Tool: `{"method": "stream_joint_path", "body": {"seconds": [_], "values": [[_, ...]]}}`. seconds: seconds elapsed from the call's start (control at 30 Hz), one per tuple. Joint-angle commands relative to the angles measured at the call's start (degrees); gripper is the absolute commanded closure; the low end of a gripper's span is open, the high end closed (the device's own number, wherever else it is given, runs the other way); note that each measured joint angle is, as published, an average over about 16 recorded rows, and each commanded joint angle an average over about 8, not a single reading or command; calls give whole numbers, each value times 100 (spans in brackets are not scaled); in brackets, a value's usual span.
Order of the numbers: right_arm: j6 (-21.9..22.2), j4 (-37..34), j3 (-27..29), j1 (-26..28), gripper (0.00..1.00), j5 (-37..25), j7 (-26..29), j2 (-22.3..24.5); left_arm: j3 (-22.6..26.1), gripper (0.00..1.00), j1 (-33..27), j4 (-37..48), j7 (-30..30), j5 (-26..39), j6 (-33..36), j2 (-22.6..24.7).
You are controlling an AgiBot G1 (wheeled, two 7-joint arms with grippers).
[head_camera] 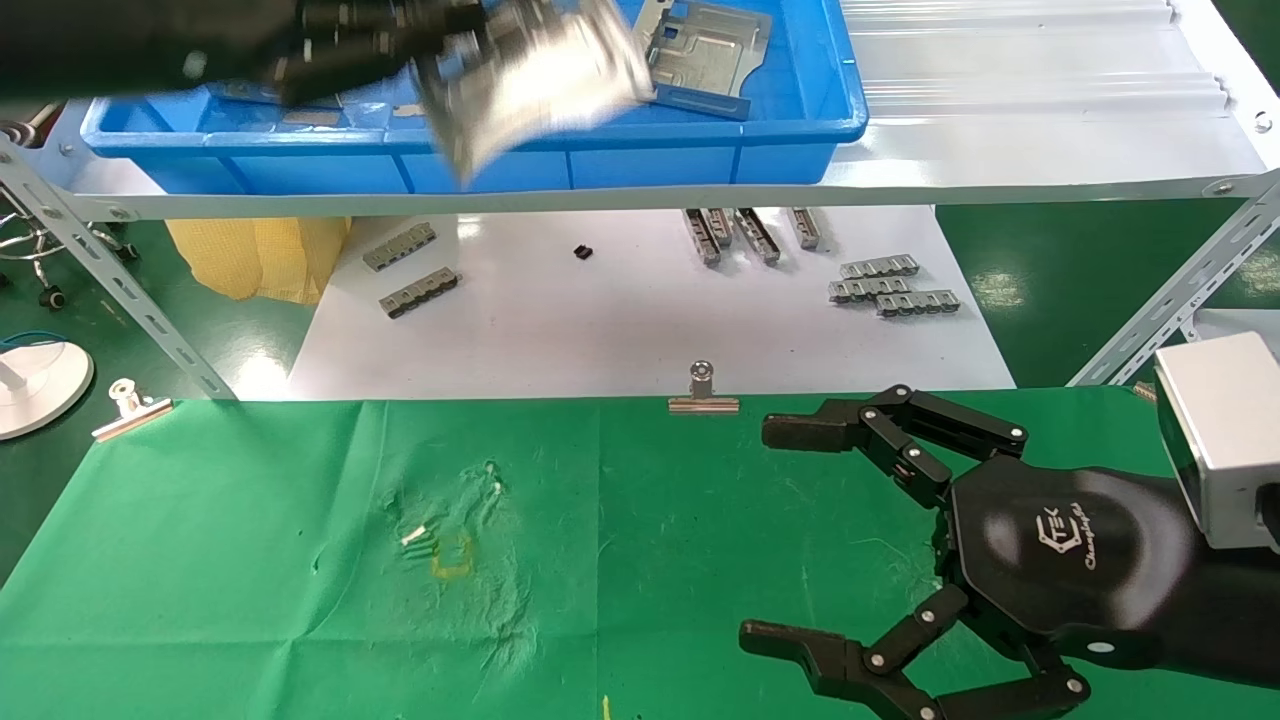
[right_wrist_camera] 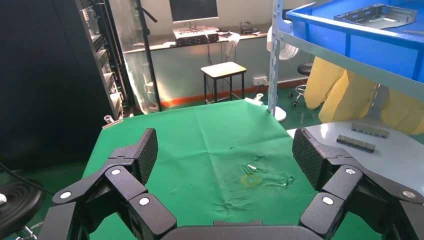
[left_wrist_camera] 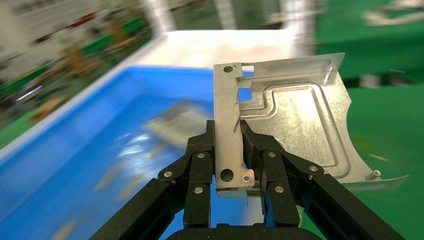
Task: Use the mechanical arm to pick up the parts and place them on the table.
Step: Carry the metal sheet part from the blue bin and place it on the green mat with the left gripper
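Observation:
My left gripper (head_camera: 445,55) is shut on a silvery sheet-metal part (head_camera: 545,85) and holds it up over the front of the blue tray (head_camera: 640,155). In the left wrist view the fingers (left_wrist_camera: 200,160) pinch the part's bent edge flange (left_wrist_camera: 227,135) from both sides, and its grooved plate (left_wrist_camera: 300,120) stands out past them. Another part (head_camera: 705,55) lies in the tray at the back. My right gripper (head_camera: 790,530) is open and empty over the right side of the green table (head_camera: 250,560); its open fingers (right_wrist_camera: 142,152) show over the cloth (right_wrist_camera: 210,145).
The tray sits on a white shelf (head_camera: 1000,130) with angled steel braces (head_camera: 110,280). Below it a white board (head_camera: 620,320) carries several small grey slotted bars (head_camera: 890,290). Silver binder clips (head_camera: 703,388) hold the cloth's far edge. The cloth has a worn yellow mark (head_camera: 450,555).

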Motion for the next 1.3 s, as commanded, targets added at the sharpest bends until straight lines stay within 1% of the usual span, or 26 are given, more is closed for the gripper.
{"method": "stream_joint_path", "body": {"seconds": [0.03, 0.17, 0.4, 0.47, 0.57, 0.63, 0.73, 0.83, 0.93, 1.1, 1.3], "values": [[0, 0, 0, 0, 0, 0, 0, 0, -5, 100, 12, -42, 190, -26, 407, -101], [0, 0, 0, 0, 0, 0, 0, 0, 180, 100, 376, -732, 267, -331, 476, -413], [0, 0, 0, 0, 0, 0, 0, 0, 757, 100, 1363, -2485, 101, -1383, 453, -1320], [0, 0, 0, 0, 0, 0, 0, 0, 941, 100, 1584, -2791, 91, -1598, 428, -1544], [0, 0, 0, 0, 0, 0, 0, 0, 1242, 100, 1829, -2996, 256, -1668, 396, -1745], [0, 0, -1, 0, 0, 0, 0, 0, 1460, 100, 1969, -3006, 537, -1576, 381, -1787], [0, 0, -1, 0, 0, 0, 0, 0, 1758, 100, 2161, -2866, 1131, -1383, 357, -1751], [0, 0, -1, 0, 0, 0, 0, 0, 1966, 100, 2331, -2552, 1733, -1282, 335, -1639], [0, 0, -1, 0, 0, 1, 0, 0, 2088, 100, 2413, -2154, 2195, -1247, 297, -1510], [0, 0, -1, 0, 0, 1, 0, 0, 2231, 100, 2415, -1528, 2728, -1086, 141, -1297], [0, 0, -1, 0, 0, 1, -1, 0, 2313, 100, 2431, -886, 3152, -933, 0, -1018]]}}
